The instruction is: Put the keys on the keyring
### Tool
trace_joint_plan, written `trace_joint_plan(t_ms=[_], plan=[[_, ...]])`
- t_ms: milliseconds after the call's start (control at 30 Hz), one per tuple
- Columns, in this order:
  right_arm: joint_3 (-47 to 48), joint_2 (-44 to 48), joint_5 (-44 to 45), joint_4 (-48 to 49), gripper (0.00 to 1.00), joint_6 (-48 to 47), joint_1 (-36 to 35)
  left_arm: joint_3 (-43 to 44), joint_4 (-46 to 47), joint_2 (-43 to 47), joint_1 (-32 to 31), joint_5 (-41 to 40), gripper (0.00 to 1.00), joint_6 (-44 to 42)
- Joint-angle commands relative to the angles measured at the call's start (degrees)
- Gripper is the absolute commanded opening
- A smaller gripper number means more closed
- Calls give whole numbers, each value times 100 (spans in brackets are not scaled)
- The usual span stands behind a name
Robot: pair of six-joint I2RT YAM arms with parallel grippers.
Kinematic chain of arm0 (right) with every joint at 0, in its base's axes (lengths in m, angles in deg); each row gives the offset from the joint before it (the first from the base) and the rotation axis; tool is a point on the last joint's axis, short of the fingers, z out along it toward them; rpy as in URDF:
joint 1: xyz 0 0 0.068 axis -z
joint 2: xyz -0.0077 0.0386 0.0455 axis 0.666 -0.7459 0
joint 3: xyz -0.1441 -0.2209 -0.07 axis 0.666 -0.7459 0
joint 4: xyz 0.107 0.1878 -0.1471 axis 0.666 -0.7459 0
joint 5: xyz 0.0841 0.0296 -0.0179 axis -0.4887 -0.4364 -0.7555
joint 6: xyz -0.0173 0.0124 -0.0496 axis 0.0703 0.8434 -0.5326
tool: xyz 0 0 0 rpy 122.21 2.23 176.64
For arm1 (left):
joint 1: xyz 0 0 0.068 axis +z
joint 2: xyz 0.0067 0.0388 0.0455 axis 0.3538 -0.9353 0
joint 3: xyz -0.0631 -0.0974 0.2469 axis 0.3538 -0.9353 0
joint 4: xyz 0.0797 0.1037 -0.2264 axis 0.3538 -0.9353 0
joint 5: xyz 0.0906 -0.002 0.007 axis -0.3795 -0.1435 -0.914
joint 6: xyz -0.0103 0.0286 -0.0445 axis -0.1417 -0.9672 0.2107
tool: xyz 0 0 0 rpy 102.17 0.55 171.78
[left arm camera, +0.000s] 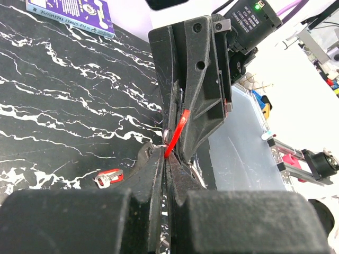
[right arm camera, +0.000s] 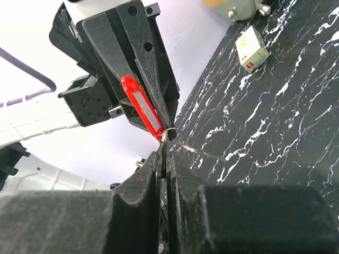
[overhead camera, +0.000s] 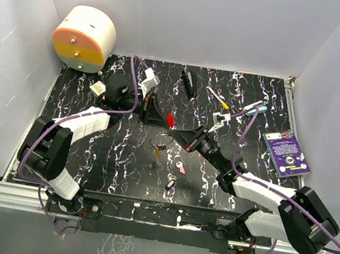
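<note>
My left gripper (overhead camera: 163, 118) (left arm camera: 167, 153) is shut on a red key (overhead camera: 170, 119) (left arm camera: 177, 131) (right arm camera: 142, 106), held above the mat. My right gripper (overhead camera: 176, 130) (right arm camera: 165, 151) faces it tip to tip and is shut on the keyring (right arm camera: 175, 130). Only a thin silver wire arc of the ring shows at the fingertips, touching the red key's lower end. Under the two grippers a yellow key (overhead camera: 157, 153) shows by a wire loop. A pink key (overhead camera: 181, 167) (left arm camera: 109, 178) and a black key (overhead camera: 171, 183) lie loose on the mat nearer the arm bases.
A round white-and-orange object (overhead camera: 84, 37) stands at the back left, with a small white box (overhead camera: 98, 87) (right arm camera: 253, 48) near it. A black bar (overhead camera: 188, 83) and a white stick with a yellow tip (overhead camera: 217, 97) lie at the back. A purple card (overhead camera: 287, 153) (left arm camera: 71, 10) lies at the right.
</note>
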Motion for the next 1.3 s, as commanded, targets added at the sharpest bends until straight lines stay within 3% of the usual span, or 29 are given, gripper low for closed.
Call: trace_joint_plan(t_ms=[0, 400, 967, 1267], plan=[[-40, -31, 29, 1159, 8, 121, -12, -86, 566, 309, 36, 188, 0, 270], [-61, -514, 2, 1922, 8, 317, -18, -202, 1025, 304, 31, 186, 0, 585], [0, -814, -151, 2229, 8, 546, -24, -247, 1311, 295, 36, 129, 0, 755], [126, -1692, -328, 3111, 8, 903, -417, -253, 1588, 244, 36, 98, 0, 969]])
